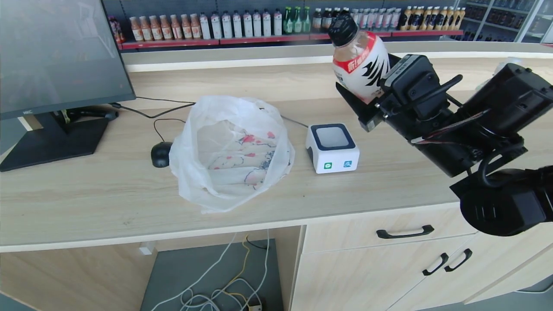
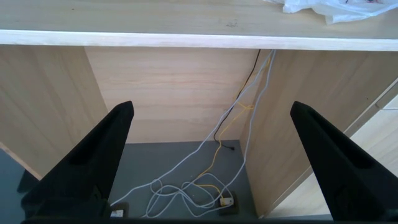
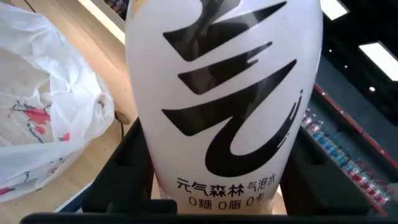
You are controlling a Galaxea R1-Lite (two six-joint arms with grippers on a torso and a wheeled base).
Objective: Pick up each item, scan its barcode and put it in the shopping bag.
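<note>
White bottle [image 1: 360,65] sits clamped between right fingers [image 1: 351,104].

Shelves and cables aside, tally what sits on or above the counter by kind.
Bottle: 2
Bag: 1
Scanner: 1
Mouse: 1
Monitor: 1
Unclear black device by monitor stand: 1
Total: 7

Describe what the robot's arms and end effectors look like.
The right arm is matt black, built of blocky and rounded housings, with black cables looping along it and a thin reddish wire bundle near the wrist. The right end effector is black and flat-sided. The left end effector has two black wedge-shaped fingers that taper toward the tips. No markings are legible.
</note>
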